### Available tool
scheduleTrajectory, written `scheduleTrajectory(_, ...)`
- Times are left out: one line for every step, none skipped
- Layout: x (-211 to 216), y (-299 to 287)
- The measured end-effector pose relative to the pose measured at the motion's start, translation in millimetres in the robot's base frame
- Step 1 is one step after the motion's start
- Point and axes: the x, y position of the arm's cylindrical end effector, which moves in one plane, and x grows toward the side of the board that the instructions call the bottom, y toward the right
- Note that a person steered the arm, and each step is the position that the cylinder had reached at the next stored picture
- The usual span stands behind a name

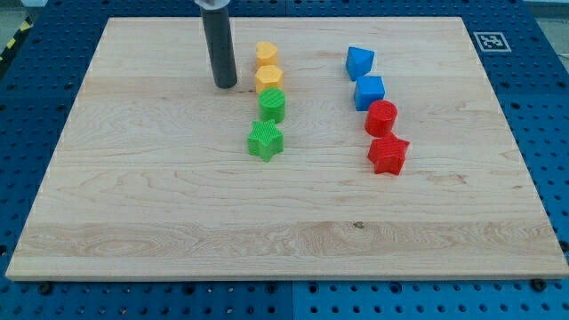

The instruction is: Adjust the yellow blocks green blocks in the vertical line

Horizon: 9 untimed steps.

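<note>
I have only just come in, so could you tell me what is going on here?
My tip rests on the wooden board, just left of the two yellow blocks, touching neither. Below them sit a green cylinder and a green star, forming a rough vertical line; the star sits slightly left.

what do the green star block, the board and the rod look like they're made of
Green star block: probably plastic, matte, with fine ridged lines like 3D printing. Board: wood, pale with visible grain streaks and a smooth finish. Rod, ending at my tip left of the lower yellow block: dark, smooth, faintly glossy; metal or plastic, cannot tell.
</note>
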Motion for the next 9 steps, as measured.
scheduleTrajectory(49.6, -0.7)
scheduleTrajectory(85.2, -0.8)
scheduleTrajectory(85.2, -0.8)
scheduleTrajectory(88.9, 8.2)
scheduleTrajectory(89.1, 29.6)
scheduleTrajectory(89.1, 50.5)
scheduleTrajectory(89.1, 49.7)
scheduleTrajectory(89.1, 12.1)
scheduleTrajectory(100.0, -22.3)
